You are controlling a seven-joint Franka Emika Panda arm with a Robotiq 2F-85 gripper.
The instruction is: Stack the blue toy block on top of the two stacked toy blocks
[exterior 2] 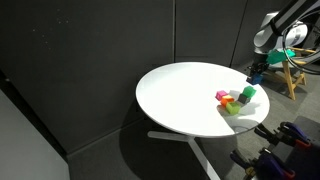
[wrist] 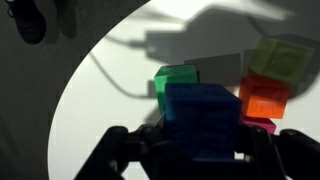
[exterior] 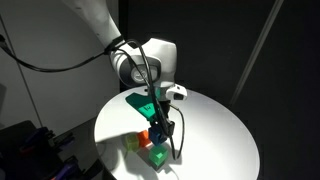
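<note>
Currently small plain blue toy block [wrist: 205, 118] sits clamped in the black gripper [wrist: 207, 142], above the round white table [wrist: 100, 95]. Just behind it: two stacked toy blocks [wrist: 177, 80], bright green on top. Open tabletop to the left, up to the curved edge. Orange-red cube [wrist: 265, 98] and yellow-green cube [wrist: 285, 58] crowd the right.

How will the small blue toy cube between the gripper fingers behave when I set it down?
The small blue toy cube looks rigid and flat-faced, so it probably won't roll or deform in the gripper. Its smooth-looking faces may slip a little. Placed off-centre on the bright green cube, it could tip.
</note>
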